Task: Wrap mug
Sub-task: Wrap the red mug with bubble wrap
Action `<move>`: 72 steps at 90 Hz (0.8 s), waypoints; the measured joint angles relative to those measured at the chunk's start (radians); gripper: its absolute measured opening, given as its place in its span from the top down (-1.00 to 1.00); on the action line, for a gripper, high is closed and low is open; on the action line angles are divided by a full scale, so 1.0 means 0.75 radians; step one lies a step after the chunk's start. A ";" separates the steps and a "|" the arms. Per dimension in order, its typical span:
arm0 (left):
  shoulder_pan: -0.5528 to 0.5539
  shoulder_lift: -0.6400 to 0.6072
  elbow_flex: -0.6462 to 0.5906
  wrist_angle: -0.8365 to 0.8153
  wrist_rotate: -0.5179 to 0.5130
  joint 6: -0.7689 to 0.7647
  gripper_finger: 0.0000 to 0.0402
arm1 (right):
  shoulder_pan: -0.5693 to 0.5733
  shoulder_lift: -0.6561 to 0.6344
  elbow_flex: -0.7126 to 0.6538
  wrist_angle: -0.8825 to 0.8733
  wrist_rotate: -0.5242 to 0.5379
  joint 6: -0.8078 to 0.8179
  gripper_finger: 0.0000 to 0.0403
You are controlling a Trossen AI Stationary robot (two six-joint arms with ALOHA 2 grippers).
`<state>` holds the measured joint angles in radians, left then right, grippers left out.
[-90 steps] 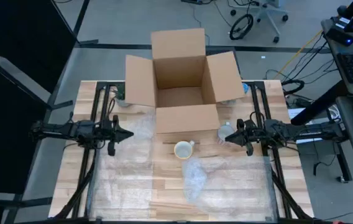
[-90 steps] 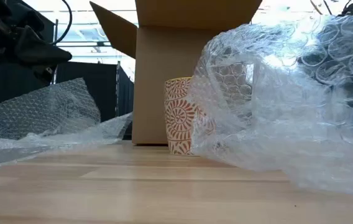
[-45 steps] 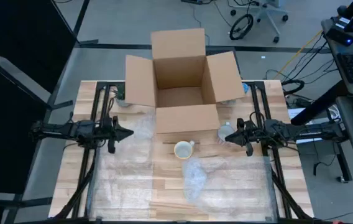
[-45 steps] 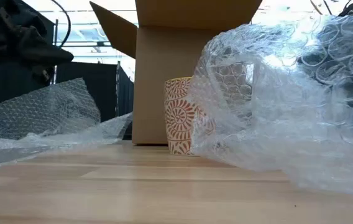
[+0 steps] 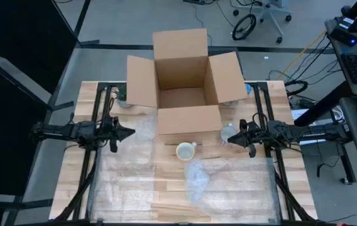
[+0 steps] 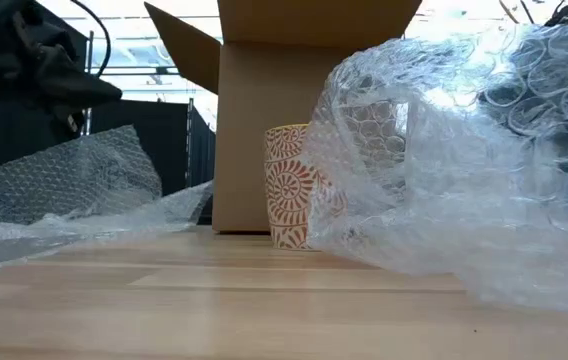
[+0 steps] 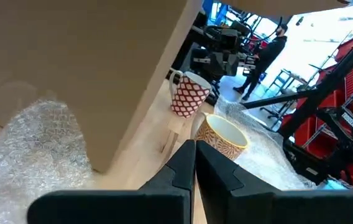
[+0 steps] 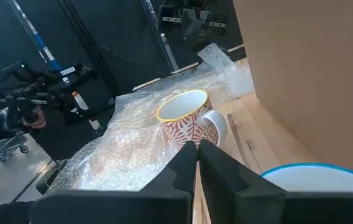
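The mug (image 5: 185,150) is standing upright mid-worktop, just in front of the cardboard box (image 5: 181,88), with crumpled bubble wrap (image 5: 197,182) nearer the front edge. Your 2 grippers, left (image 5: 130,132) and right (image 5: 229,139), are hovering with fingers together. Spread a flat sheet first, then lay the mug onto it.

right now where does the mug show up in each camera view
High view: the mug stands at table centre, just in front of the cardboard box.
Low view: mug at picture centre, partly behind the bubble wrap.
Left wrist view: mug just past the fingertips.
Right wrist view: mug centre, handle toward the box.
Shared landmark: the cardboard box.
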<state>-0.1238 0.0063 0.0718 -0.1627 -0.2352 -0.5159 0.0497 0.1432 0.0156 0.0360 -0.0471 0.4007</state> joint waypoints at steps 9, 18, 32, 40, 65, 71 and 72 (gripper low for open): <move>0.000 0.000 0.000 0.000 0.000 0.000 1.00 | 0.000 0.000 0.000 0.000 0.001 0.007 0.79; 0.000 0.000 0.000 0.000 0.000 -0.001 1.00 | 0.000 0.000 0.000 0.001 0.001 0.007 0.63; 0.000 0.000 0.000 0.000 -0.001 -0.001 1.00 | 0.000 0.000 0.000 0.002 0.001 -0.011 0.40; 0.000 0.000 0.000 0.000 -0.001 -0.001 1.00 | 0.000 0.001 0.011 -0.006 0.005 -0.031 0.30; 0.000 0.000 0.000 -0.001 -0.001 -0.001 1.00 | 0.000 0.023 0.093 -0.009 0.038 -0.170 0.15; 0.000 0.000 0.000 -0.001 -0.001 -0.002 1.00 | -0.001 0.052 0.111 -0.025 0.067 -0.212 0.15; 0.000 -0.001 0.000 -0.001 -0.001 -0.002 1.00 | -0.001 0.057 0.114 -0.028 0.072 -0.219 0.15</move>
<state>-0.1238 0.0059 0.0715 -0.1631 -0.2356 -0.5175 0.0486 0.1862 0.1014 0.0153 0.0067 0.2366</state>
